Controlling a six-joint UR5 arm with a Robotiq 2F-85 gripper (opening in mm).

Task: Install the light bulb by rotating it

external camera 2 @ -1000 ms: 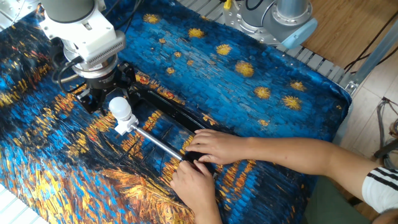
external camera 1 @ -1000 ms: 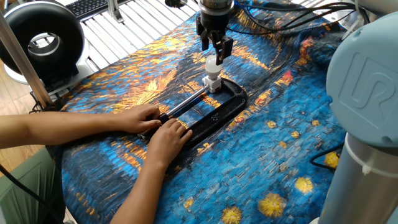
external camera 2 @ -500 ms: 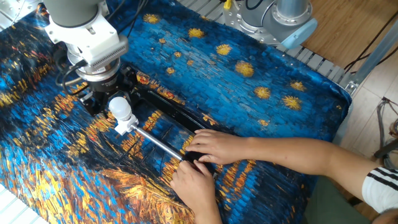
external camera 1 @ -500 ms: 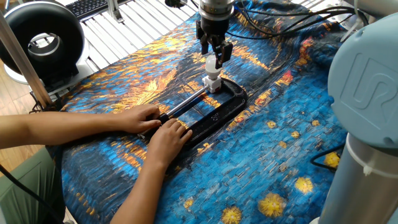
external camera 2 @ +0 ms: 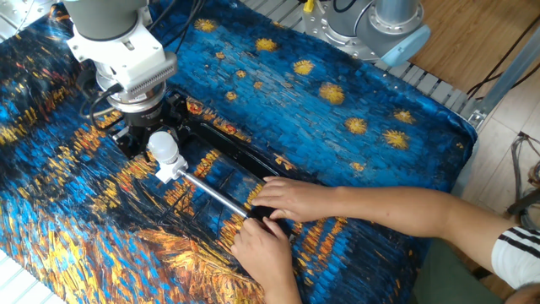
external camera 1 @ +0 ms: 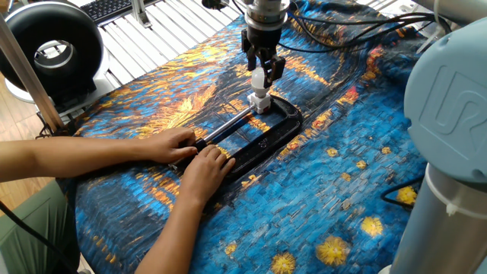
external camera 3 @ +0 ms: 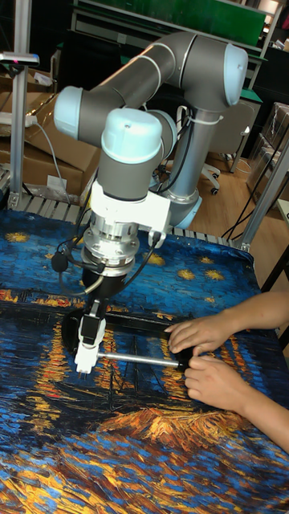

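showing raised "ur" logo on arm joint (external camera 1: 449, 91), end effector (external camera 1: 263, 71) around light bulb (external camera 1: 259, 78)

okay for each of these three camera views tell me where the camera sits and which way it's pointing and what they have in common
One fixed view: beside the arm's base, facing the gripper across the cloth; grey base in the right foreground.
The other fixed view: opposite side, high, looking down at the light bulb; wrist near, base far.
Tall fixed view: low, frontal; the whole arm shows.
All share the bulb, the black C-clamp and the person's hands.
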